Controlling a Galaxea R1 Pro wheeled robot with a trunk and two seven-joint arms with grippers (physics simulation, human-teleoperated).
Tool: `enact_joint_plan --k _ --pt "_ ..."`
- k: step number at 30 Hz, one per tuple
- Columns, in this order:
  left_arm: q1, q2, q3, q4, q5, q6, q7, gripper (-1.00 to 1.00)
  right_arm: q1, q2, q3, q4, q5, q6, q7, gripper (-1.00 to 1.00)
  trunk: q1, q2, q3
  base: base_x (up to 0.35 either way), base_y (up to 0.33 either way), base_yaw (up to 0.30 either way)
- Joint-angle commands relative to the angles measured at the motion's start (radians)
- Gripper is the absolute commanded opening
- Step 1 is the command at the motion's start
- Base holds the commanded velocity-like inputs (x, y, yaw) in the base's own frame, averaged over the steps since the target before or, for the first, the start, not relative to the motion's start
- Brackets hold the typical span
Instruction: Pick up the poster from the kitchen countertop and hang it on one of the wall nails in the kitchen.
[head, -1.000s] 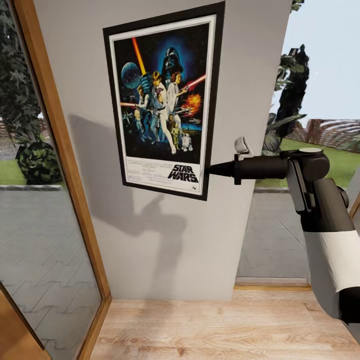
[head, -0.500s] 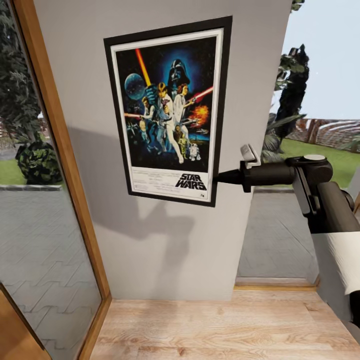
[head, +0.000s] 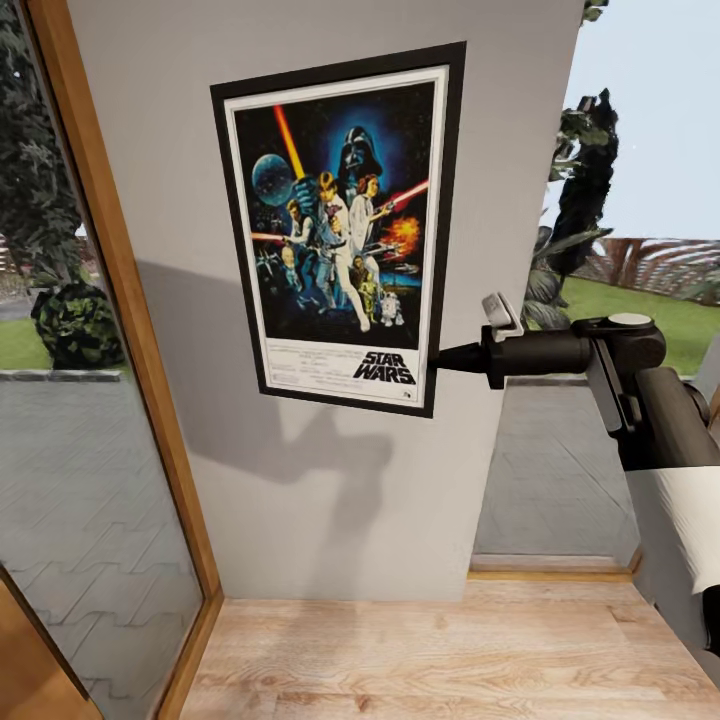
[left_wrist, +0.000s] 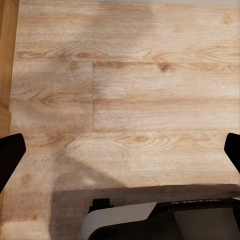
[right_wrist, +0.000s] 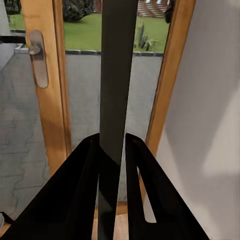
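Right gripper (head: 440, 357): my fingers are closed onto the poster's right edge, low down near its bottom right corner. From the right wrist camera, both black fingers (right_wrist: 82, 190) close around the thin dark edge of the frame, one on each side, with a narrow gap showing beside the right one.
Poster (head: 340, 225): held out in front of the pale grey wall (head: 300, 500), upright with a slight tilt, its top leaning a little to the right. The black frame, white border and "Star Wars" lettering all read clearly. Seen edge-on from the right wrist camera (right_wrist: 116, 100), it stands as a narrow dark strip rising between my fingers.
Right arm (head: 600, 350): reaches in from the right, level, with the forearm coming up from the near right corner.
Left gripper (left_wrist: 120, 150): spread wide, the two dark fingertips (left_wrist: 10, 155) at opposite sides of the view, nothing between them. It points down at the wooden floor (left_wrist: 130, 90).
Wall nail: I cannot tell where it sits; no stub can be made out on the wall.
Surroundings: a wood-framed glass door (head: 90, 420) to the left of the wall, with garden beyond it.
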Motion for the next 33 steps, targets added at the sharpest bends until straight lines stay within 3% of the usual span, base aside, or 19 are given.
enact_joint_plan --k 1,33 --pt "0.001 -0.001 0.007 -0.001 -0.007 -0.002 -0.008 1.00 0.000 -0.001 0.002 0.000 -0.007 0.013 0.001 -1.00 0.000 -0.001 0.000 0.000 0.000 0.000" --pt "0.000 -0.001 0.007 -0.001 -0.007 0.000 -0.008 1.00 0.000 0.000 0.000 0.024 -0.004 -0.015 0.000 -1.00 0.000 -0.001 0.000 0.037 0.000 0.000"
